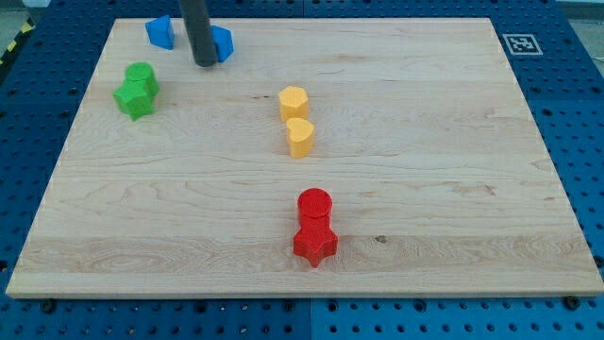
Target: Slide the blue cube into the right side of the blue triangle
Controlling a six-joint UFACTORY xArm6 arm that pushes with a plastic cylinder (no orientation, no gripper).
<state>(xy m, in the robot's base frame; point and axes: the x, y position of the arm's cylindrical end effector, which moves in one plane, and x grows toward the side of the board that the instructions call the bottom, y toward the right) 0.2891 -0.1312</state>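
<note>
The blue triangle [160,32] lies near the board's top left edge. The blue cube [221,42] sits a short way to its right, partly hidden behind my rod. My tip [205,63] rests on the board between the two blue blocks, touching or nearly touching the cube's left side and a little below both.
A green round block [142,77] and a green star-like block [133,98] touch at the left. Two yellow blocks [293,101] [300,138] stand mid-board. A red cylinder [314,205] and a red star [314,244] sit near the bottom. The wooden board [453,189] ends at blue pegboard.
</note>
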